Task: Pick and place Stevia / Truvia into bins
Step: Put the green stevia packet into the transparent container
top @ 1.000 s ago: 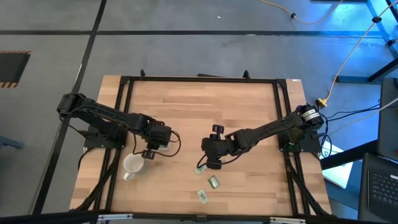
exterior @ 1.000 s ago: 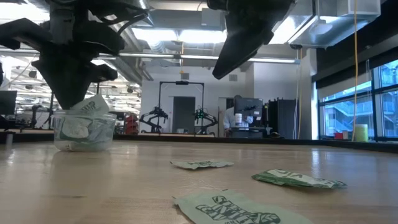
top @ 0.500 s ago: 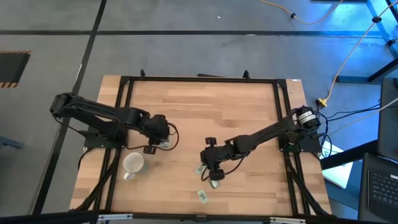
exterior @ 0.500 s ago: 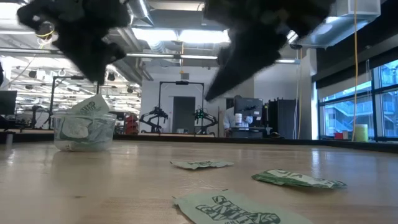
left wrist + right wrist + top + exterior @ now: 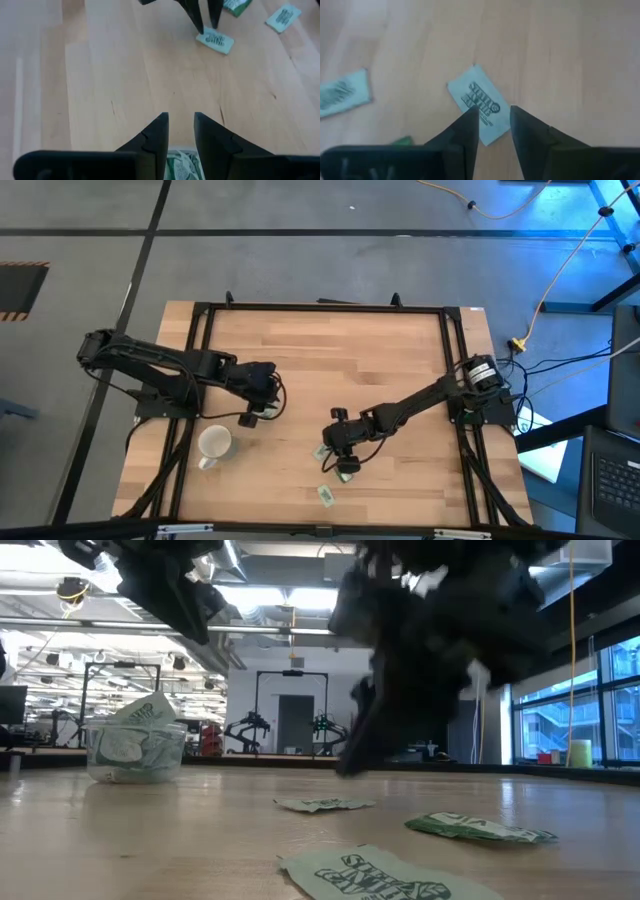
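Note:
Three green-and-white sachets lie flat on the wood near the table's near edge: sachet [image 5: 322, 452], sachet [image 5: 346, 472], sachet [image 5: 327, 495]. My right gripper [image 5: 338, 446] [image 5: 494, 117] is open and low over the first sachet [image 5: 482, 105], one finger on each side of it. The clear cup [image 5: 135, 750] stands on its base and holds several sachets. My left gripper [image 5: 262, 393] [image 5: 181, 122] hovers open above the cup, whose sachets [image 5: 179, 165] show between its fingers.
An opaque white mug [image 5: 213, 445] stands near the table's left near side, beside the cup. A black frame [image 5: 320, 308] runs around the table. Bare wood [image 5: 330, 360] spreads across the middle and far half. In the low view, the room with equipment lies behind.
My right gripper has moved toward the near edge and come down over the loose sachets. My left gripper has risen away from the cup and shifted slightly toward the far right. The sachets and the cup have stayed where they were.

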`<action>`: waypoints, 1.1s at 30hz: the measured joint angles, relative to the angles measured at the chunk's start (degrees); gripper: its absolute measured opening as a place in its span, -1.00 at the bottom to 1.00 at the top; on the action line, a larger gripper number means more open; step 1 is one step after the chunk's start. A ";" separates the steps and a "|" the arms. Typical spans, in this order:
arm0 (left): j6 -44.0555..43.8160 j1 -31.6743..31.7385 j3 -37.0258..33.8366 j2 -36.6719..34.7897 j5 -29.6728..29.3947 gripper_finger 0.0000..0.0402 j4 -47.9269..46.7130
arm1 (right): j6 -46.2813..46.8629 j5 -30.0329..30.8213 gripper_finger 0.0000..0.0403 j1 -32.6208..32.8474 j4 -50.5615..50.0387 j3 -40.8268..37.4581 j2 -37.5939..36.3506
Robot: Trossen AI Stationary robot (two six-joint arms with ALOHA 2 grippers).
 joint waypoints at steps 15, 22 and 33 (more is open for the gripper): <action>-0.02 0.00 -0.02 0.28 -0.33 -0.57 0.69 | -2.96 0.16 -0.68 -0.03 1.14 0.22 3.40; -0.23 0.00 -0.02 0.28 -1.15 -0.57 1.13 | -3.97 0.36 -0.97 -0.04 0.76 0.18 3.25; -18.11 0.98 -0.02 1.50 -1.09 -0.57 7.73 | -11.69 21.31 -0.99 -0.06 -2.69 1.05 -2.57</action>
